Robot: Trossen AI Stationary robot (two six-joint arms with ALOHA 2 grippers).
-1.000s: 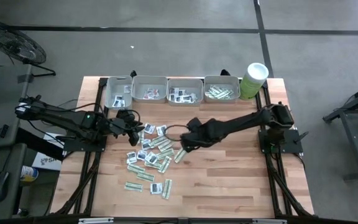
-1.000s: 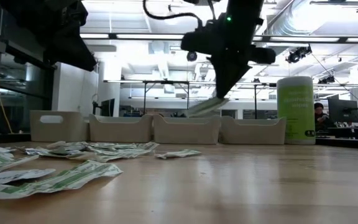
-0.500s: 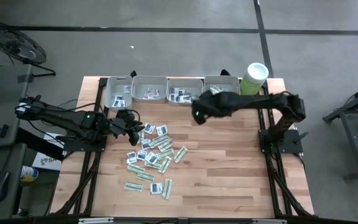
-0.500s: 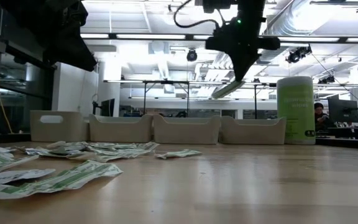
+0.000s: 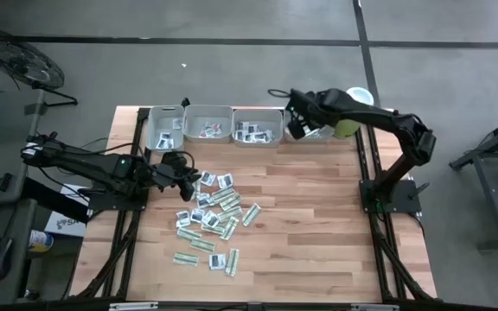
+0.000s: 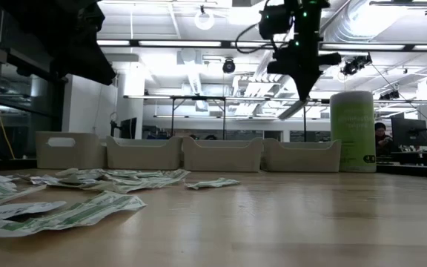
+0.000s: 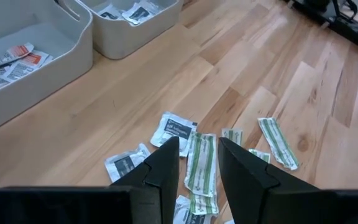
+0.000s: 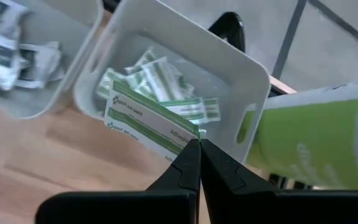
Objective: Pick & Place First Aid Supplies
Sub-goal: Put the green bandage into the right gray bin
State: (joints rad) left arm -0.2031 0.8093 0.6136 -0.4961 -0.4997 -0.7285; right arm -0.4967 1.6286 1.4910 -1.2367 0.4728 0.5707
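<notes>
A green-white strip sachet (image 8: 151, 118) is pinched between the closed fingers of the right gripper (image 5: 294, 126) and held above the grey tray (image 8: 248, 81) nearest the green tub (image 5: 350, 111). More strips appear to lie in that tray. The left gripper (image 7: 197, 163) is held part-open and empty over the loose sachets (image 5: 210, 214), well apart from the tub.

Wood-plank table (image 5: 318, 233), light butcher-block top. Along far edge: row of 4 grey trays (image 5: 207, 123), side by side, w/ a tall pale green tub (image 5: 349, 112), white lid, just beside the right-most tray. Left-centre of top: loose scatter of sachets (image 5: 210, 216), green-white strips & squarish white ones, some overlapping.
</notes>
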